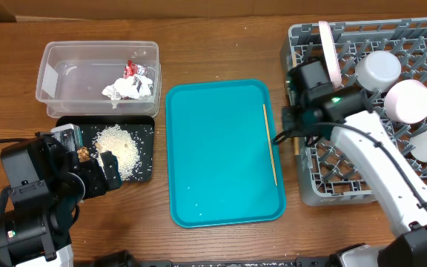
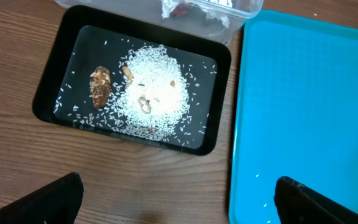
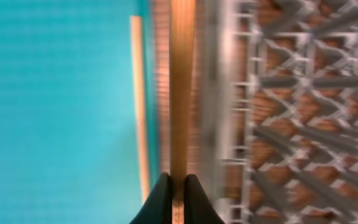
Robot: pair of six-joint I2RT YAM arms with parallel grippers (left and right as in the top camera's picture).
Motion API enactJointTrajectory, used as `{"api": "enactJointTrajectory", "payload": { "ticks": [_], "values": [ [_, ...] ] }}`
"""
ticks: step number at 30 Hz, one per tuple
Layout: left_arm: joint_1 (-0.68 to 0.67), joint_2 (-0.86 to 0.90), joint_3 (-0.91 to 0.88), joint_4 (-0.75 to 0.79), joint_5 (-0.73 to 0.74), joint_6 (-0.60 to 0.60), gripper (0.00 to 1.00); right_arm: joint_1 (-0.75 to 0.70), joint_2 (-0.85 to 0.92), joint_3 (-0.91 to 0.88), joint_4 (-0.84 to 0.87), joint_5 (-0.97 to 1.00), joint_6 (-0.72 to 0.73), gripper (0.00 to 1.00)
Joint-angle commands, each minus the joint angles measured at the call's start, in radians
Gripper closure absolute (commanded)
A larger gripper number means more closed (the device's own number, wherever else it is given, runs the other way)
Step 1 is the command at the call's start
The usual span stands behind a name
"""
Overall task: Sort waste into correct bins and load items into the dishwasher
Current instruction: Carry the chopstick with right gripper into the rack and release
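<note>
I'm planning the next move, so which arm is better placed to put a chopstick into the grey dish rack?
Right. The right gripper is shut on a chopstick beside the dish rack; the left gripper hangs open by the black tray.

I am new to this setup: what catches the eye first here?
The bright teal tray in the middle, with one chopstick along its right edge. The right gripper pinches a second chopstick beside the grey rack, and white rice heaps in the black tray at left.
</note>
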Motion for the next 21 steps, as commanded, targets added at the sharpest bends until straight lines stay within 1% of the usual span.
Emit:
{"api": "enactJointTrajectory", "payload": {
  "ticks": [1,4,7,10,14,19,21],
  "values": [
    [0.008,-0.005,0.000,0.003,0.014,-0.007,0.00,-0.068,-0.003,0.010,-0.017,0.021,-0.112,0.96],
    [0.008,-0.005,0.000,0.003,0.014,-0.007,0.00,-0.127,-0.003,0.008,-0.038,0.019,-0.153,0.96],
    [0.008,-0.005,0.000,0.003,0.014,-0.007,0.00,-0.152,-0.003,0.008,-0.039,0.019,-0.158,0.96],
    [0.008,-0.005,0.000,0.003,0.014,-0.007,0.00,-0.157,0.001,0.008,-0.042,0.019,-0.210,0.96],
    [0.008,-0.005,0.000,0.003,0.014,-0.007,0.00,-0.157,0.002,0.006,-0.037,0.015,-0.222,0.96],
    [0.008,-0.005,0.000,0.003,0.014,-0.007,0.00,-0.157,0.003,-0.009,-0.034,-0.042,-0.290,0.96],
    [0.008,-0.005,0.000,0.003,0.014,-0.007,0.00,-0.157,0.003,-0.029,-0.021,-0.042,-0.289,0.96]
  ]
}}
